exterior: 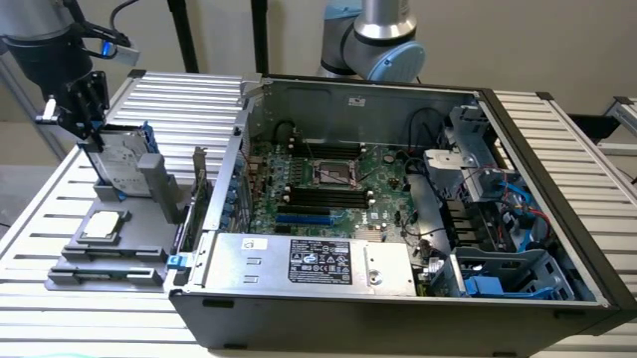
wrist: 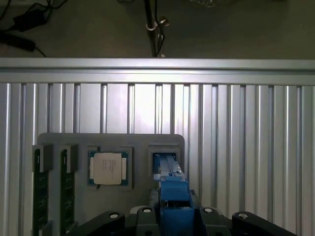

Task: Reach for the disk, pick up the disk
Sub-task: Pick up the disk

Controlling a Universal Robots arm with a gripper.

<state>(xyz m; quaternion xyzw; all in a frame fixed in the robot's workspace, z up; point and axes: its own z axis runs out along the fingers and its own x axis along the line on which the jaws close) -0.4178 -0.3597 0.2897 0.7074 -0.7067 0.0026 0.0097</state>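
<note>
Standing upright in a slot of the flat grey plastic fixture (exterior: 145, 240), the silver-grey rectangular disk (exterior: 121, 165) with its white printed label and bright blue plastic rails is at the exterior view's left, on the slatted aluminium worktop (exterior: 60, 321). The black gripper (exterior: 89, 128) hangs from the arm directly over the disk's top edge, at its far-left corner, and reaches down to it. From the wrist view the blue rail (wrist: 172, 189) runs straight in under the gripper's black body, centred beneath it. The jaws are closed on the disk. The disk's lower end sits in the fixture's slot beside a grey upright block (exterior: 159, 179).

Nearer than the disk, a small square silver chip (exterior: 104, 224) lies flat in its own square pocket of the fixture. Beside that pocket in the wrist view, two narrow dark green circuit strips (wrist: 39, 196) sit in long parallel slots.

To the exterior view's right of the fixture, and just beside it, a large black computer case (exterior: 398, 317) lies open on the worktop. Inside it a green motherboard (exterior: 329, 186) lies flat, with a silver metal power supply box (exterior: 309, 261) bearing a black label along the near edge. Blue plastic parts (exterior: 488, 287) sit in the near right corner of the case. Behind the case's far wall stands a silver and grey arm joint (exterior: 383, 45).
</note>
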